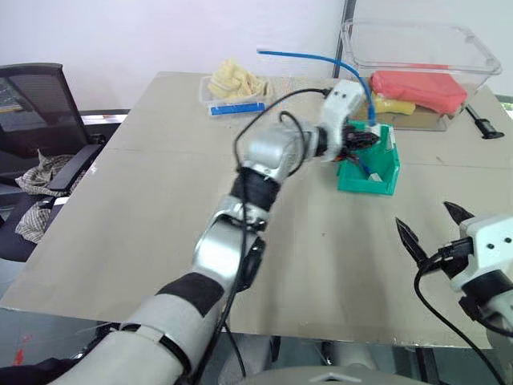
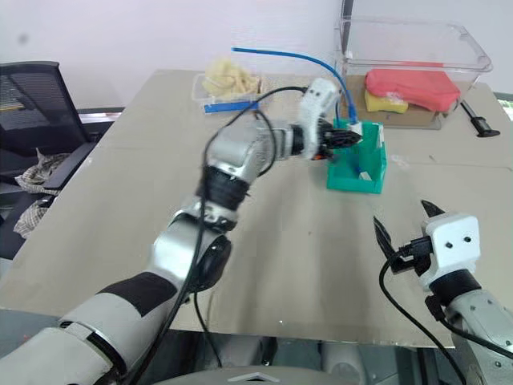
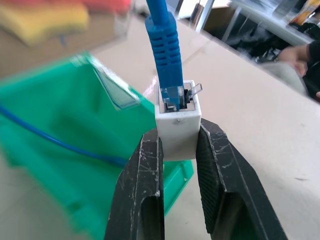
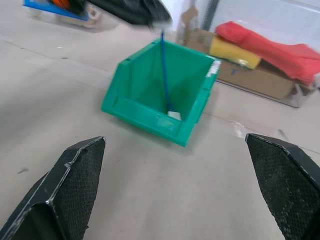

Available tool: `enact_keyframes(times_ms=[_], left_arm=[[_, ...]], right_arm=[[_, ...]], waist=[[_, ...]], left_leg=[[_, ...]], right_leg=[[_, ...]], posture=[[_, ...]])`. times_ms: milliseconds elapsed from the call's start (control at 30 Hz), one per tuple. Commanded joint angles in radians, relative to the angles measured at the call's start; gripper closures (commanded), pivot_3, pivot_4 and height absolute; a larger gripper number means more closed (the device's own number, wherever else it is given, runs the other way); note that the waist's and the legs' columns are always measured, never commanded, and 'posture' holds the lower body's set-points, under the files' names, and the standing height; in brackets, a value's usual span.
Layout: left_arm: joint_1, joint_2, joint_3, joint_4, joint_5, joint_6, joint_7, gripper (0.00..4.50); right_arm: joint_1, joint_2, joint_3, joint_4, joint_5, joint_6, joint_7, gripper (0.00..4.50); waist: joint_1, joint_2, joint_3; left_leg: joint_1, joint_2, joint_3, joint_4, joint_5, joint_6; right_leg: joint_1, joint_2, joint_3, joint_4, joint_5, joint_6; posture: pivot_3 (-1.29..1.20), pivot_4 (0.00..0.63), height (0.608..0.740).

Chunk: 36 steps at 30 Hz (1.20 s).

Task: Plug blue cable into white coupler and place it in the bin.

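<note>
Right gripper [image 2: 406,227] sits nearest, low at the right near edge of the table [image 1: 144,233], fingers spread wide apart, nothing between them; well apart from the bin [image 1: 370,170].

Far left: black office chair [image 1: 36,112] with a checked cloth [image 1: 36,172] on it, off the table edge. Far on the table, a small clear tray [image 1: 232,96] with a blue strip holds pale yellowish stuff. Just right of middle, the left gripper [image 3: 177,150] reaches out over the teal-green bin, fingers clamped on the white coupler [image 3: 178,131]. Left wrist view gives what the head views cannot: blue cable [image 3: 165,47] plug seated in the coupler's socket, clear latch tab sticking out, coupler held above the bin's edge. Head views show the cable arching up and leftward above the arm. Right wrist view shows a length of cable hanging down into the bin, its lower end on the bin floor by a small pale piece.

Far right: large clear tub [image 1: 417,56] with red and yellow items and cardboard; small black tool [image 1: 483,123] beside it. Left arm blocks part of the bin's left side in head views.
</note>
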Motion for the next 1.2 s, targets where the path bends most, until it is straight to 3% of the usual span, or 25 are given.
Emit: enact_keyframes(times_ms=[33,100,167,267,400,467,567,733,933,1200], left_arm=[[-0.123,-0.035,0.063,0.243,0.014,-0.113,0.095,3.17],[-0.169,-0.043,0.085,0.322,0.012,-0.152,0.113,2.42],[-0.21,-0.035,0.102,0.356,0.006,-0.153,0.103,1.21],[-0.225,0.005,0.107,0.346,-0.002,-0.095,0.029,0.14],[-0.168,0.071,0.112,0.212,-0.032,-0.03,-0.082,0.14],[-0.003,0.146,0.053,-0.043,-0.02,-0.084,-0.167,0.14],[0.315,0.235,0.033,-0.376,-0.004,-0.322,-0.227,0.14],[0.606,0.365,0.023,-0.627,-0.016,-0.433,-0.301,0.14],[0.895,0.535,0.067,-0.84,-0.081,-0.433,-0.384,0.14],[1.143,0.686,0.138,-0.946,-0.133,-0.418,-0.413,0.14]], right_arm=[[-0.021,-0.015,-0.009,-0.042,0.009,-0.017,-0.033,0.0],[-0.028,-0.023,-0.001,-0.042,0.013,-0.014,-0.046,0.0],[-0.037,-0.032,0.006,-0.042,0.021,-0.012,-0.057,0.0],[-0.044,-0.041,0.008,-0.042,0.033,-0.009,-0.065,0.0],[-0.043,-0.048,-0.003,-0.034,0.045,-0.005,-0.052,0.0],[-0.055,-0.066,-0.015,-0.001,0.06,-0.019,-0.026,0.0],[-0.1,-0.127,-0.04,0.08,0.1,-0.027,0.046,0.0],[-0.135,-0.215,-0.07,0.174,0.169,-0.037,0.157,0.0],[-0.079,-0.33,-0.12,0.248,0.236,-0.046,0.32,0.0],[0.017,-0.36,-0.157,0.313,0.224,-0.107,0.402,0.0]], waist=[[-0.002,0.0,0.001],[-0.003,0.001,0.002],[-0.001,0.001,0.003],[0.0,0.001,0.007],[-0.005,0.001,0.007],[-0.014,0.002,0.006],[-0.036,0.004,0.005],[-0.015,0.002,0.007],[0.007,0.002,0.006],[0.007,0.003,0.007]], left_leg=[[0.0,0.0,0.0,-0.001,0.0,0.0],[0.0,0.001,0.001,-0.001,0.0,0.0],[0.0,0.001,0.001,-0.002,0.0,0.0],[-0.001,0.0,0.002,-0.002,0.0,0.0],[-0.001,0.001,0.002,-0.003,0.0,0.0],[0.0,0.001,0.002,-0.004,0.0,0.0],[0.004,0.002,0.007,-0.007,0.0,0.0],[0.003,0.002,0.006,-0.007,0.0,0.0],[0.002,0.002,0.005,-0.006,0.0,0.0],[0.002,0.002,0.004,-0.006,-0.003,0.005]], right_leg=[[0.0,0.0,0.0,0.0,0.0,0.0],[-0.001,0.0,0.0,0.0,0.0,0.0],[-0.001,0.0,0.001,0.0,0.0,0.0],[-0.001,0.0,0.001,0.0,0.001,-0.002],[-0.002,0.0,0.001,0.0,0.001,-0.002],[-0.002,0.0,0.001,0.0,0.001,-0.002],[-0.003,0.001,0.009,0.002,0.002,-0.003],[-0.004,0.001,0.009,0.002,0.003,-0.004],[-0.003,0.0,0.006,-0.001,0.003,-0.004],[-0.001,-0.001,0.005,-0.001,0.002,-0.004]], posture=[[0.0,0.15,0.74],[0.0,0.15,0.74],[0.0,0.15,0.74],[0.0,0.15,0.74],[0.0,0.15,0.74],[0.0,0.15,0.74],[0.0,0.15,0.74],[0.0,0.15,0.74],[0.0,0.15,0.74],[0.0,0.15,0.74]])
